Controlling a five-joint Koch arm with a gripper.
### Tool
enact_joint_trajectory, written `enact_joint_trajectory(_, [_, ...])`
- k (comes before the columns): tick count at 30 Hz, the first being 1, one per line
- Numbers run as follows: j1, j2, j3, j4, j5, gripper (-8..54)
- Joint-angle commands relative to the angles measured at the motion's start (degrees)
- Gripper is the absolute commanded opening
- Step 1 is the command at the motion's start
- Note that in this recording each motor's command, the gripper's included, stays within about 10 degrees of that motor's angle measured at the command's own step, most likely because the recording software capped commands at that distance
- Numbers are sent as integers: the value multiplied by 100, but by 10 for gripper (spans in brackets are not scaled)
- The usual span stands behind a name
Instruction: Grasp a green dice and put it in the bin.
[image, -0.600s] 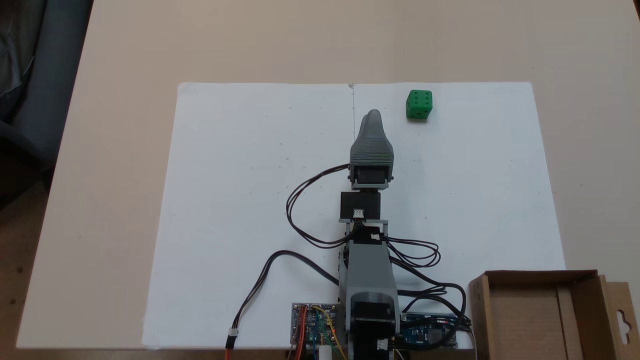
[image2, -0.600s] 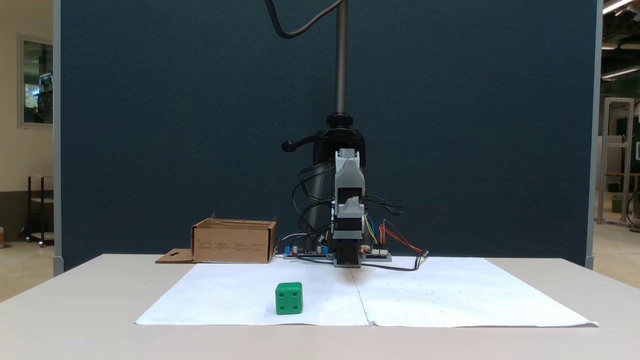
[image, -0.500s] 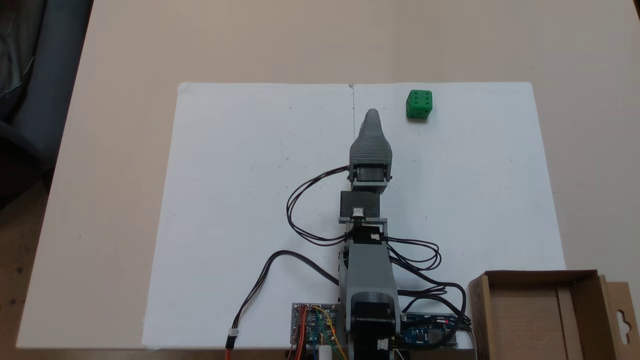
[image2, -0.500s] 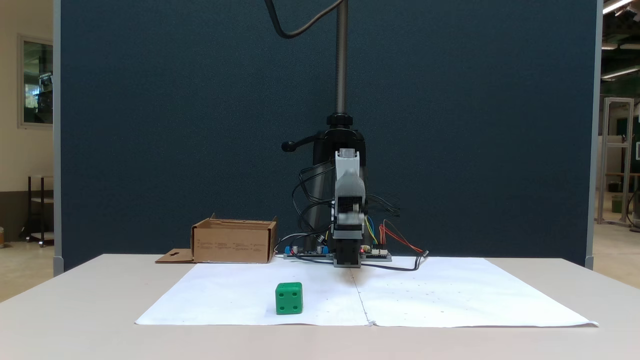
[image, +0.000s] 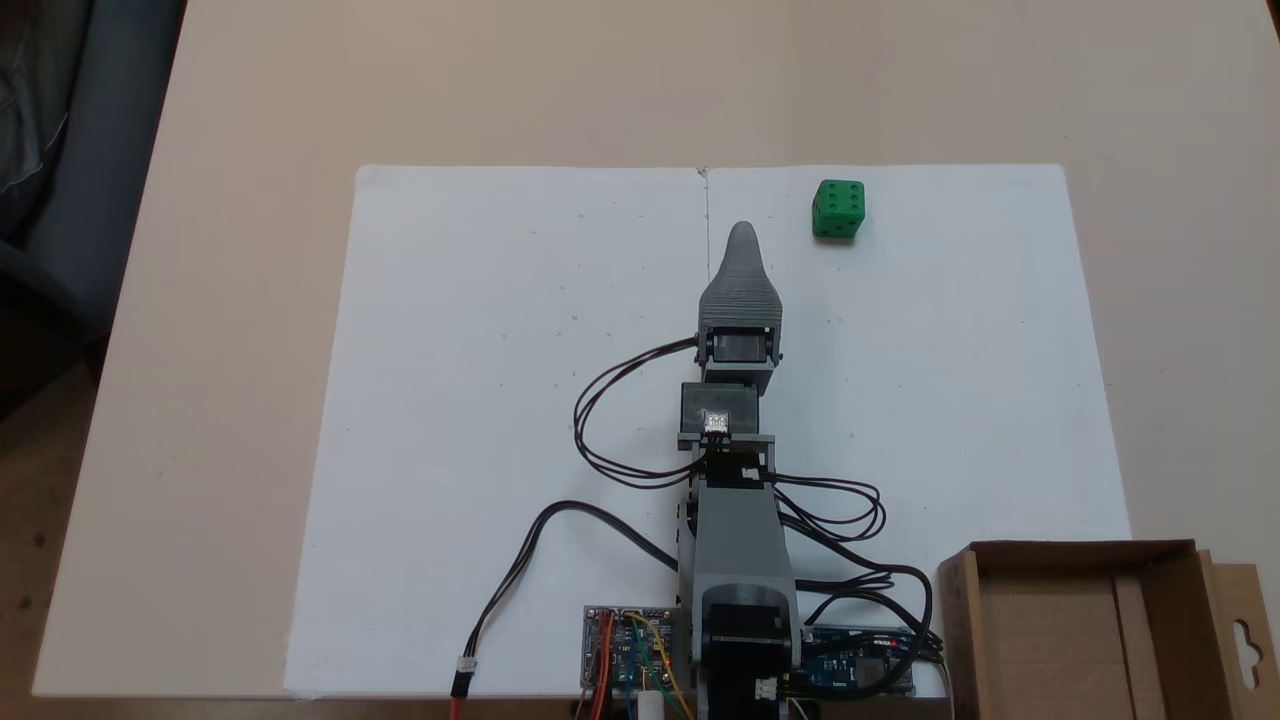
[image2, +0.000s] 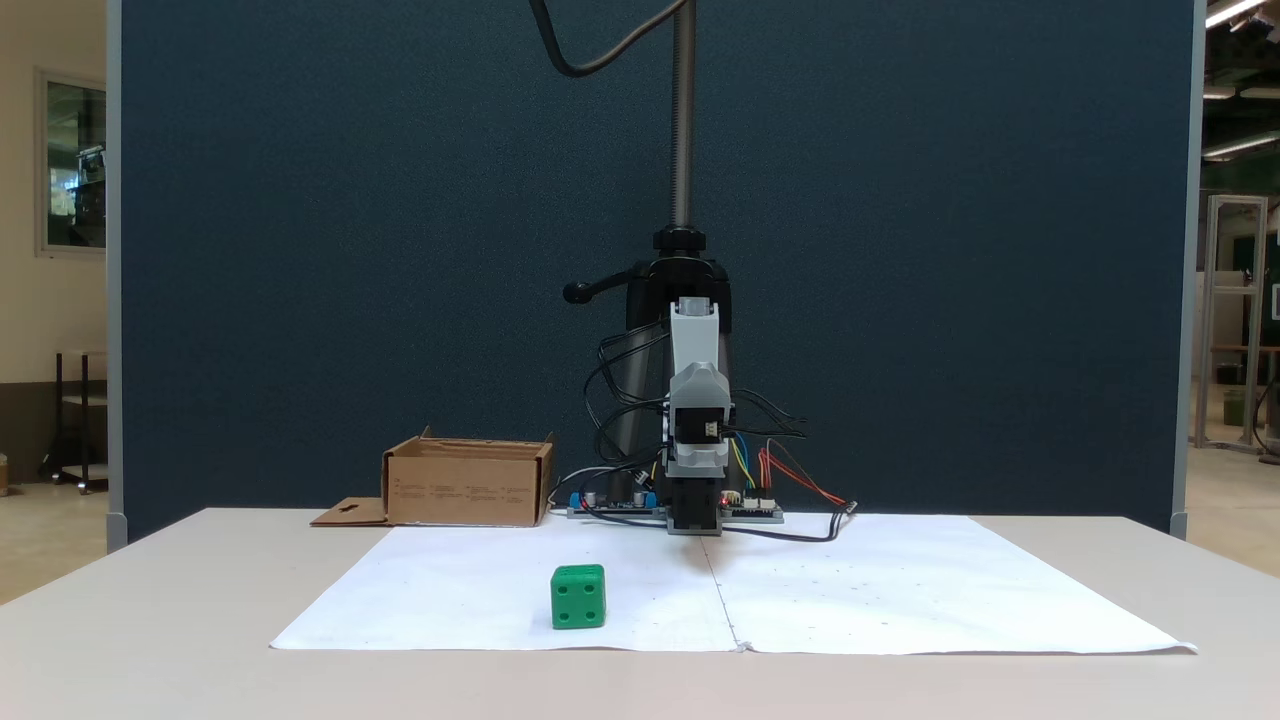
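The green dice (image: 838, 209) rests on the white paper sheet near its far edge, and is nearest the camera in the other fixed view (image2: 578, 597). My grey gripper (image: 743, 232) hangs above the sheet's centre line, to the left of the dice and a little nearer the base, well apart from it. From above its jaws lie one over the other, so a single pointed tip shows. Head-on, the gripper (image2: 697, 385) points toward the camera and no gap can be made out. The bin (image: 1080, 551), an open brown cardboard box, stands beside the arm's base (image2: 468, 492).
Black cables (image: 600, 420) loop out from the arm over the paper. Circuit boards (image: 630, 655) lie at the base. A dark post (image2: 683, 120) rises behind the arm. The white sheet (image: 480, 400) covers the middle of the beige table.
The wrist has rolled: the single tip that showed from above has become a little narrower. The tip has sunk slightly. The dice has stayed put.
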Motion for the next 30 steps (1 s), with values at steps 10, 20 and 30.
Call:
enact_joint_trajectory(10, [-9, 624, 378, -97, 229, 444])
enact_joint_trajectory(20, [0, 624, 378, -105, 229, 445])
enact_joint_trajectory(30, [-18, 633, 378, -167, 237, 445])
